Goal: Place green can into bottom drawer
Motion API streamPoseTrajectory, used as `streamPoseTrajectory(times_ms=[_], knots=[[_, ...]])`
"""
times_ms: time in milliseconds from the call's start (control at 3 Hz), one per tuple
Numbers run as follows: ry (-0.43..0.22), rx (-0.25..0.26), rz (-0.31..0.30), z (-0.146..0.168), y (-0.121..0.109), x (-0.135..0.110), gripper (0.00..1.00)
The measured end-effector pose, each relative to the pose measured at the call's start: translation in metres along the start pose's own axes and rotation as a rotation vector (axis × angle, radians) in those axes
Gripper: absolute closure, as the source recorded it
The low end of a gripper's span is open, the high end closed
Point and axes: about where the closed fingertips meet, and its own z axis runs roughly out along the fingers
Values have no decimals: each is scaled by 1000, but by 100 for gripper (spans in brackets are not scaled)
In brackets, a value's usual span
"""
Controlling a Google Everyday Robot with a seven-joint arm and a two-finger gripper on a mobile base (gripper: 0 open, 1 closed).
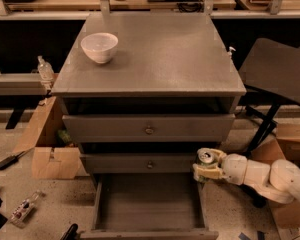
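Note:
The green can (pixel 206 158) shows mostly its silver top with pull tab. My gripper (pixel 205 170) is shut on it, coming in from the right on a white arm. It holds the can upright at the right rim of the bottom drawer (pixel 147 204), level with the middle drawer's front. The bottom drawer is pulled open below the cabinet and shows a bare grey tray inside. The can is above the drawer's right edge, not inside it.
A white bowl (pixel 99 46) sits on the cabinet top (pixel 160 59) at the back left. Two knobbed drawers (pixel 149 130) are closed above. Cardboard boxes (pixel 45 149) stand on the floor at the left, another at the right (pixel 290 184). A dark chair (pixel 280 74) stands right.

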Motion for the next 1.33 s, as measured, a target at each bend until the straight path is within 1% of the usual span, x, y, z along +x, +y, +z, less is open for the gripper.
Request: streamPoseTrajectory(times_ms=[333, 667, 1000, 1333], knots=[[-20, -74, 38, 57, 14, 70, 100], [-6, -138, 53, 104, 21, 129, 100], [45, -176, 65, 136, 28, 181, 100], [44, -181, 68, 141, 29, 184, 100]])
